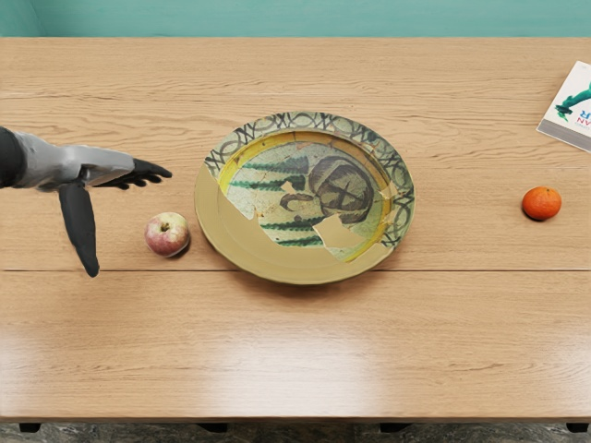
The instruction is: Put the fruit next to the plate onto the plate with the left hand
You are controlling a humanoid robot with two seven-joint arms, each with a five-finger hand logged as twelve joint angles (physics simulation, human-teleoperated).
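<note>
A red-and-yellow apple (167, 233) sits on the wooden table just left of the plate. The plate (235, 242) is large and round, yellow-rimmed, with a green patterned picture in its middle, and nothing lies on it. My left hand (102, 198) comes in from the left edge and hovers left of and slightly behind the apple, apart from it. Its fingers (143, 173) are stretched out toward the right and its thumb (81, 231) points down; it holds nothing. The right arm does not show.
A small orange (541, 203) lies far to the right of the plate. A book (572, 107) juts in at the right edge. The table's front edge (295, 417) runs along the bottom of the view.
</note>
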